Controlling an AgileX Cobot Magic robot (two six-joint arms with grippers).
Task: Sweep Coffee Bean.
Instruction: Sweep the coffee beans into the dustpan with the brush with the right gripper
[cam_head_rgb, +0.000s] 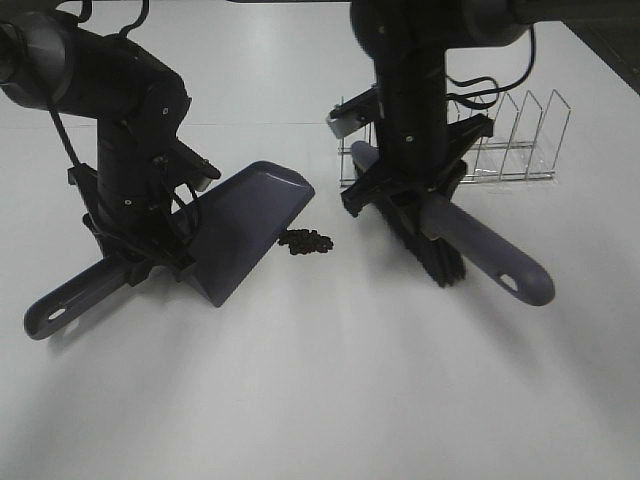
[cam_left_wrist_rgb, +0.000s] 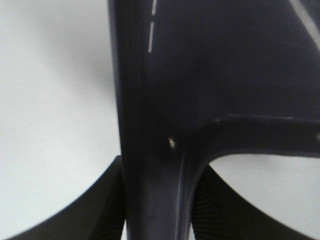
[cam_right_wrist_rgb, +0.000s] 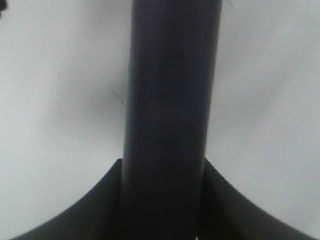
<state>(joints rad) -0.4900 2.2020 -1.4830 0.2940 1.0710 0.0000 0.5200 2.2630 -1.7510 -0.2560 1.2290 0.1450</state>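
High view shows coffee bean (cam_head_rgb: 307, 241) just beside dustpan (cam_head_rgb: 250, 215); left wrist: handle (cam_left_wrist_rgb: 150, 165)

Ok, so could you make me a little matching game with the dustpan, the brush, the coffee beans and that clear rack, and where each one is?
Things:
1. dustpan
2. brush
3. coffee beans
4. clear rack

Places:
A. loose on the table, by the dustpan's front edge
B. held by the right gripper
C. standing at the back, behind the right arm
D. held by the left gripper

Pairs: 1-D, 2-B, 3-A, 4-C.
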